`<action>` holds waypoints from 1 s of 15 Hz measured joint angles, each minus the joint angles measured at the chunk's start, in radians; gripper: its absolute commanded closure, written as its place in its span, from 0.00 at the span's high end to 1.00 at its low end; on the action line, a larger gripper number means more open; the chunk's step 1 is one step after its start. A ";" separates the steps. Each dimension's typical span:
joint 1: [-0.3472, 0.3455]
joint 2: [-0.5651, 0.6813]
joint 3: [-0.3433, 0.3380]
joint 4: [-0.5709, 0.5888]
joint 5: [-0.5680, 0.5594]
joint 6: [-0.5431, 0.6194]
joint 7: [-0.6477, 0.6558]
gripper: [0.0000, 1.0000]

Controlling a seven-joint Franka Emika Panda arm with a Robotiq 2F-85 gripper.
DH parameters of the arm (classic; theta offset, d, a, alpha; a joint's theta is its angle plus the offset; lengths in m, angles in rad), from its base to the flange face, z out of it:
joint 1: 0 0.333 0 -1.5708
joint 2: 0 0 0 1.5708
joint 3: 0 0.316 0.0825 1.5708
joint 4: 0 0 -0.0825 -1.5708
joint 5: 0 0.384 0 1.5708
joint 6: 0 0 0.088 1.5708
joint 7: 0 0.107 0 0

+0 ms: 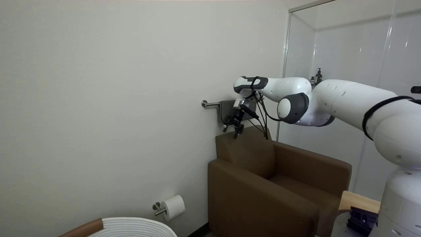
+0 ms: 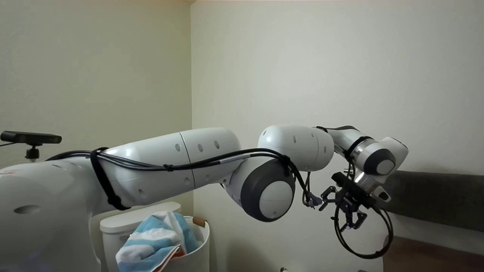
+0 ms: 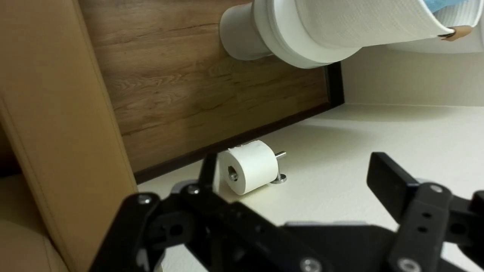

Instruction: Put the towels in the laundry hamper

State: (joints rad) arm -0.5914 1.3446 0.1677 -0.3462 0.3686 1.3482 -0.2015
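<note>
The room has pale walls (image 1: 125, 98), a floor (image 3: 181, 87) with wood look, and a shower enclosure (image 1: 345, 56) at the far right in an exterior view. In front of it stands one brown armchair (image 1: 260, 200), and one white robot arm (image 1: 348, 97) reaches to the left, higher than the armchair. One white toilet (image 3: 289, 43) bears one laundry hamper (image 2: 196, 260), which is upright, its mouth pointing up, with brown on the rim. Of towels I count two. The striped towel (image 2: 151, 241), light blue and white with some orange, lies in the hamper's mouth and hangs over its near left rim in an exterior view; it is bunched, so its long axis I cannot tell. The dark grey towel (image 1: 226, 108) hangs on one wall bar (image 1: 212, 104), its longer visible side level along the wall. The gripper (image 1: 230, 132) points downward, its jaws wide apart with only air between them. Smaller are one paper roll (image 1: 174, 207) on its holder (image 1: 160, 211) and two dark bottles (image 1: 318, 77).
</note>
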 measured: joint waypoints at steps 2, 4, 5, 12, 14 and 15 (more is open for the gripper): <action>0.058 0.000 -0.018 0.000 -0.049 0.040 -0.002 1.00; 0.129 0.000 -0.041 0.000 -0.096 0.074 -0.002 1.00; 0.164 0.000 -0.053 0.000 -0.122 0.089 -0.002 1.00; 0.314 -0.069 -0.164 0.003 -0.315 0.135 -0.015 1.00; 0.336 -0.098 -0.200 0.003 -0.370 0.135 -0.032 1.00; 0.350 -0.110 -0.218 0.003 -0.400 0.135 -0.040 1.00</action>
State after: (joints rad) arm -0.2418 1.2347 -0.0507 -0.3429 -0.0312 1.4834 -0.2411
